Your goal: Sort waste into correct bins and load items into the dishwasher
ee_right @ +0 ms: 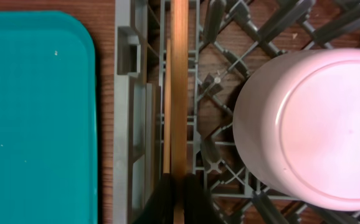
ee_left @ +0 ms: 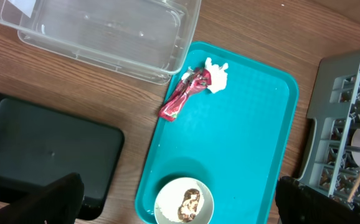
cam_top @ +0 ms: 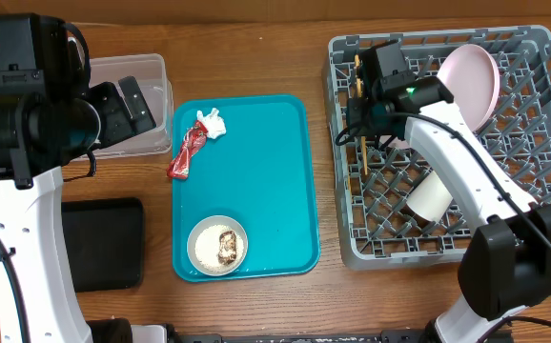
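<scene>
Along the left edge of the table (cam_top: 256, 38), tub (cam_top: 156, 95) at the far corner and flat tray (cam_top: 104, 243) before it, toward the front edge; mid-table, serving tray (cam_top: 266, 181); by the right edge, dish rack (cam_top: 352, 257). On the serving tray, wrapper (cam_top: 188, 152) and tissue (cam_top: 212, 124) touching at the far-left corner, wrapper lapping over the left edge, and bowl (cam_top: 217, 245) holding food scraps (cam_top: 226, 246) by the front edge, left of middle. In the dish rack, chopsticks (cam_top: 362, 152) along the left edge, plate (cam_top: 474, 84) leaning by the far edge, cup (cam_top: 430, 195) on its side near the middle.
</scene>
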Controlling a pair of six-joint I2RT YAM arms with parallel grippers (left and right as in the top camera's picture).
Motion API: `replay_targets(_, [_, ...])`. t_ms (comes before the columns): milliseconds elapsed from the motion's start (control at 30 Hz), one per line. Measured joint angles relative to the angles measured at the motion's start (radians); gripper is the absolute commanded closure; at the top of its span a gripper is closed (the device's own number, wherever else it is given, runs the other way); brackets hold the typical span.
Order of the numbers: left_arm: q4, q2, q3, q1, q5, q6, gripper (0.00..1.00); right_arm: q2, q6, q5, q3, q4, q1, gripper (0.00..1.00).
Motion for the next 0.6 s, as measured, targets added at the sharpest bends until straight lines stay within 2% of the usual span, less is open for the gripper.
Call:
replay_targets(167, [0.000,0.000,0.000,0.000,0.000,0.000,0.00,0.006,-0.003,-0.003,-0.034,0.060,0.017,0.94])
replay_targets(200, [0.000,0.000,0.000,0.000,0.000,0.000,0.00,0.009,-0.004,-0.004,-0.034,0.072,0.021,0.86])
replay_targets(233, [0.000,0.000,0.000,0.000,0.000,0.000,0.00,0.010,-0.008,-0.005,-0.034,0.079,0.023,0.61])
replay_targets(267, [0.000,0.000,0.000,0.000,0.000,0.000,0.00,0.012,-0.010,-0.006,-0.034,0.084,0.024,0.50])
replay_targets(333, [0.000,0.000,0.000,0.000,0.000,0.000,0.00,0.015,-0.011,-0.006,-0.034,0.088,0.025,0.44])
replay_targets(600, [0.000,0.000,0.000,0.000,0.000,0.000,0.00,0.018,-0.015,0.001,-0.022,0.041,0.027,0.43])
